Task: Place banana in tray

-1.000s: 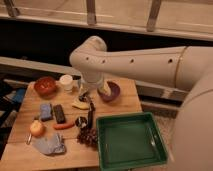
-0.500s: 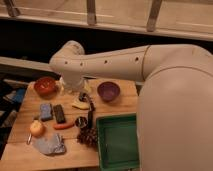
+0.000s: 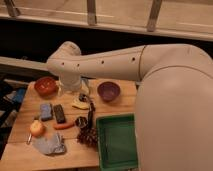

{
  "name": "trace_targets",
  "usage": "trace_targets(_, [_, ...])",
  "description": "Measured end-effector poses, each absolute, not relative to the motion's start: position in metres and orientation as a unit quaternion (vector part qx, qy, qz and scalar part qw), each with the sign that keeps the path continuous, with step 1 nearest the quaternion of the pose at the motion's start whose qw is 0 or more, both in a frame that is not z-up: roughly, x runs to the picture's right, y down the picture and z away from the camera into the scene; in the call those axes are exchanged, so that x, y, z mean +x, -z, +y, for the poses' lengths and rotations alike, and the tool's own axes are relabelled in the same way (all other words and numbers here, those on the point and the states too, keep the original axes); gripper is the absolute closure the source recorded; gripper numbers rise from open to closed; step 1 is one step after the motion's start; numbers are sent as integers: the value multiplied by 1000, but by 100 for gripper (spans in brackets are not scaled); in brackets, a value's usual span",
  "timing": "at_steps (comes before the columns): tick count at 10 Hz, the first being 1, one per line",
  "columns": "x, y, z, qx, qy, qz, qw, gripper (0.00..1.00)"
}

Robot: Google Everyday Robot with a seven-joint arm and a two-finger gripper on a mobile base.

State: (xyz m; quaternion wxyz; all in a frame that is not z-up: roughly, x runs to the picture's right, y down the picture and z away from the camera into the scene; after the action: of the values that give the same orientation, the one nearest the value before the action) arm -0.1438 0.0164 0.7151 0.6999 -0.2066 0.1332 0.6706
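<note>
Change: over the last second my white arm [image 3: 105,62] has swung left across the wooden desk [image 3: 75,159]. Its bulk now covers the desk's right side and the tray's right rim.
Hand: the pale hand [image 3: 83,98] hangs below the arm's bend, well above the banana. It is wide open and holding nothing.
Banana: the small pale yellow curved banana [image 3: 79,105] lies mid-desk where it lay a second ago, left of the round purple bowl [image 3: 108,91] and apart from the tray.
Tray: the large rectangular green plastic tray [image 3: 117,146] sits at the desk's front right, and the part of its floor I can see is bare.
Meaning: I judge the reach not yet done and the grasp not yet made. Nothing is delivered.
Edges: the tray's raised left rim faces the banana, so any carry must clear it.
Obstacles: a dark bunch of grapes [image 3: 88,135] sits close against that left rim. An orange-red carrot stick [image 3: 64,126] lies front-left of the banana.
Open room: the gap between the purple bowl and the tray's far rim looks to me the freest lane in.
</note>
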Motion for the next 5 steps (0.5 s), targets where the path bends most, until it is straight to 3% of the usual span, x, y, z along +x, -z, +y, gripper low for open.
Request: trace_targets(5, [-199, -746, 31, -237, -637, 113, 725, 20])
